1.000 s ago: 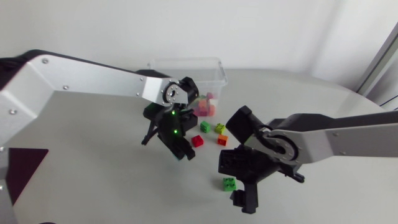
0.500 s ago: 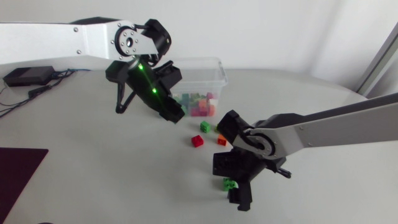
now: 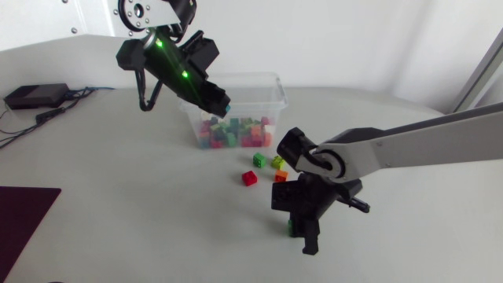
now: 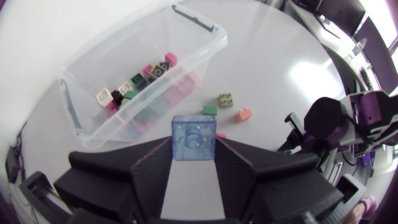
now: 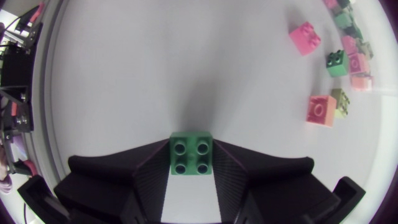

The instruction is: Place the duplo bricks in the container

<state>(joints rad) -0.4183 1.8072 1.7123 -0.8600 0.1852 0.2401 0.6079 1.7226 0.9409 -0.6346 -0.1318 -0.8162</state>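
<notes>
1. My right gripper (image 5: 191,163) has its fingers drawn in on a green brick (image 5: 191,153), one broad pad flat against each side wall, studs facing up; it sits low at the table (image 3: 118,204), and I cannot quite tell whether the brick has left the surface.
2. My left gripper (image 4: 194,149) is clamped the same way on a translucent blue brick (image 4: 194,138), parted only as far as the brick keeps it; it hangs high, with the container (image 4: 205,28) ahead and below.
3. I judge these bricks light, stiff and hollow; hard plastic with smooth walls that could slide or twist in a skewed pinch; not fragile, so a short drop should do no harm; the best hold is square across two opposite flat walls, below the studs.
4. Loose on the table between my right gripper and the container lie a red brick (image 3: 249,178), a second green brick (image 3: 258,160), a lime brick (image 3: 277,162) and an orange brick (image 3: 280,176); all apart enough to take one at a time.
5. The container is clear, thin-walled and open-topped; many mixed bricks (image 3: 232,130) already lie in it; it looks light enough to shift if bumped.
6. I can read no writing; nothing on the studs or the container is legible.
</notes>
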